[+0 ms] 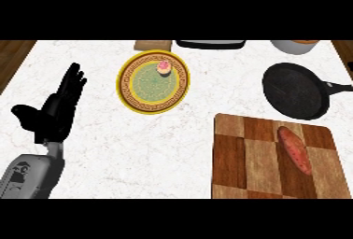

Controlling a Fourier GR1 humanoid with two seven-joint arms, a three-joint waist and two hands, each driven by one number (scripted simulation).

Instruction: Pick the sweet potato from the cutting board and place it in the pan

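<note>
On the cutting board (pixel 255 158), at lower right, lies one sweet potato (pixel 295 150), elongated and set lengthwise near the board's right side. One black pan (pixel 295 91) sits just beyond the board's far edge, its handle pointing right. One yellow-rimmed plate (pixel 153 81) stands farther left, carrying a single small pink item (pixel 164 67). One hand is visible, the left hand (pixel 59 107), at the left side: fingers straight and spread, grasping nothing, resting apart from every object.

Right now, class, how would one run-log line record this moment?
sweet potato: on cutting board | pan: holds nothing | left hand: open, resting at left | right hand: not in view | pick not yet begun
</note>
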